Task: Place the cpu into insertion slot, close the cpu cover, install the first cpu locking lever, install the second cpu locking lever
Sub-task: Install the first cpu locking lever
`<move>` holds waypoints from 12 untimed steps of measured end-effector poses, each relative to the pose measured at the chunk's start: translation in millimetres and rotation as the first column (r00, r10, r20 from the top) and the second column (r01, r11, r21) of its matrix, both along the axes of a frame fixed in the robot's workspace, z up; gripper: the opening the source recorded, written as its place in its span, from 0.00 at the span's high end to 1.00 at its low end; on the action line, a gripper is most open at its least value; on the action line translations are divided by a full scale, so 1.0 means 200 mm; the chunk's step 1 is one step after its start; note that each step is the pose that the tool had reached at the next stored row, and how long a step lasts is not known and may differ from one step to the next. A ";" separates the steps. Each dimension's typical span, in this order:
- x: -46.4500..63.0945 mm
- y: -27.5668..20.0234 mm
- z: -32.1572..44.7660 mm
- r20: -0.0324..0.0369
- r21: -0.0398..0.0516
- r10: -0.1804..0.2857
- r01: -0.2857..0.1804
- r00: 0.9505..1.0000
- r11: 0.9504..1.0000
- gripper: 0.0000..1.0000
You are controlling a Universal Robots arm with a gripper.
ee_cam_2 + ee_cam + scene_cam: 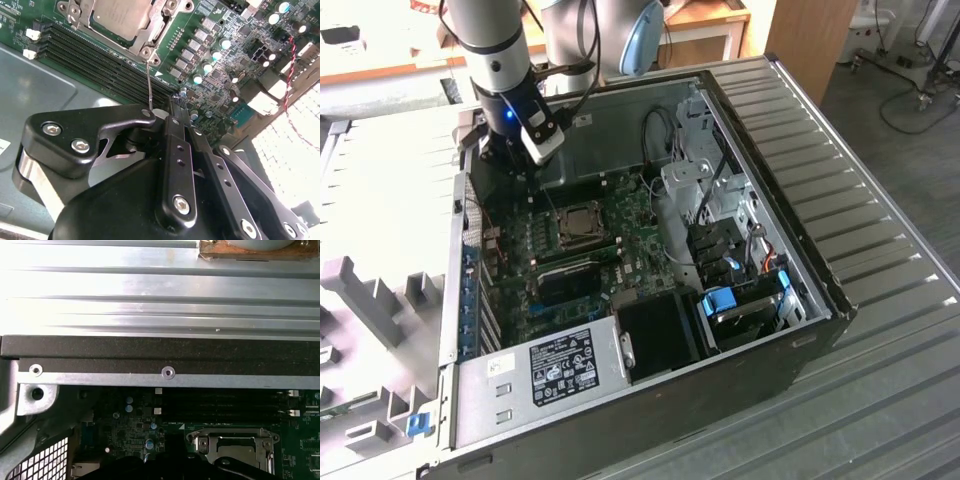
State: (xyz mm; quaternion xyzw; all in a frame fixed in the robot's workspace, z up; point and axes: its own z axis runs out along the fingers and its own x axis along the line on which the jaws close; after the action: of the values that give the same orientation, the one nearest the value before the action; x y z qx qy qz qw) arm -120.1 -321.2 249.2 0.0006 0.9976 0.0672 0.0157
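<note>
Cpu (116, 15) seated under cpu cover (154, 27); gripper (175, 100) — fingers pressed together — beside locking lever (149, 82).

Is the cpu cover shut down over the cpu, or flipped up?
Shut: in the second wrist view the cpu cover lies flat around the cpu.

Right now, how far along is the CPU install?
Done: the cpu lies seated with the cpu cover down around it. In hand: the gripper, its fingers together, is beside a thin wire locking lever that stands up from the cover's corner; contact can't be judged. Left: that lever is not pressed down or latched, and the other lever's state isn't clear.
</note>
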 end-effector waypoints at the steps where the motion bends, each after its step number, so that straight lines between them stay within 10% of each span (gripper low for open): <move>1: 0.00 0.000 0.000 0.000 0.000 0.000 0.000 1.000 1.000 0.90; 12: 0.10 0.000 -0.001 0.000 0.000 0.000 0.000 1.000 1.000 0.90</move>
State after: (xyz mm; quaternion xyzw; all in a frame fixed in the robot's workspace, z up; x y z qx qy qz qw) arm -100.0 -321.2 249.0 0.0008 0.9976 0.0672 0.0157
